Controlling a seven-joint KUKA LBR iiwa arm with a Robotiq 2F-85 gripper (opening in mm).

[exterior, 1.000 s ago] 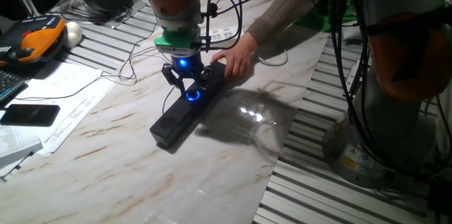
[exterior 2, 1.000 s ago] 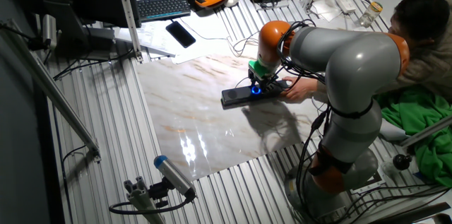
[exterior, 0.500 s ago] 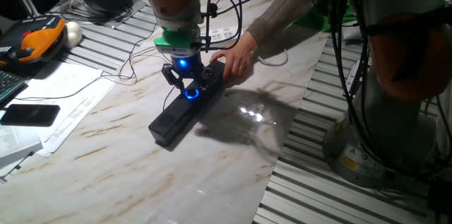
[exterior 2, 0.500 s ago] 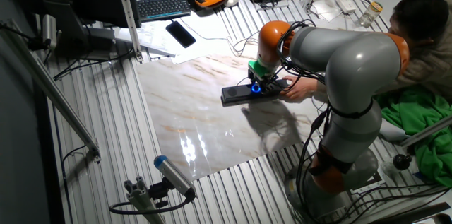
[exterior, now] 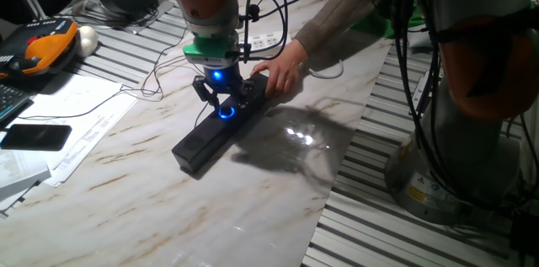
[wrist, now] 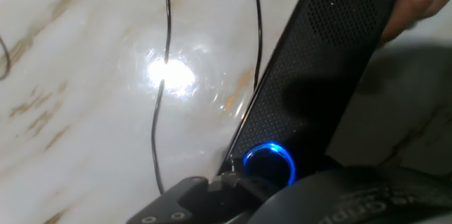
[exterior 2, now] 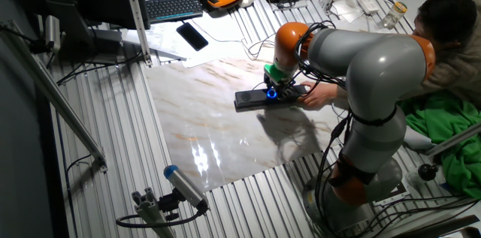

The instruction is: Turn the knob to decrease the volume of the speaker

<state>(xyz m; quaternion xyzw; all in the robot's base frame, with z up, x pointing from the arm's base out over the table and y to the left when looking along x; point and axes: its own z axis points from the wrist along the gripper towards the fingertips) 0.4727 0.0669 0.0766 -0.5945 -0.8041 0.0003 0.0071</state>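
The speaker (exterior: 202,142) is a long matte black bar lying slantwise on the marble table (exterior: 168,208). It also shows in the other fixed view (exterior 2: 252,99) and the hand view (wrist: 318,61). The knob (exterior: 226,113) glows blue on its top, also in the other fixed view (exterior 2: 271,94) and the hand view (wrist: 268,165). My gripper (exterior: 225,107) stands straight above the knob with its fingertips closed in around it. A person's hand (exterior: 282,69) holds the speaker's far end.
Thin black cables (wrist: 164,75) run over the marble beside the speaker. A white power strip (exterior: 265,41) lies behind the hand. Papers (exterior: 76,107) and a black phone (exterior: 34,136) lie to the left. The robot's base (exterior: 472,132) stands at the right.
The speaker's near end has swung a little to the left on the table, with the gripper still on the knob. The person's hand has stayed at the far end.
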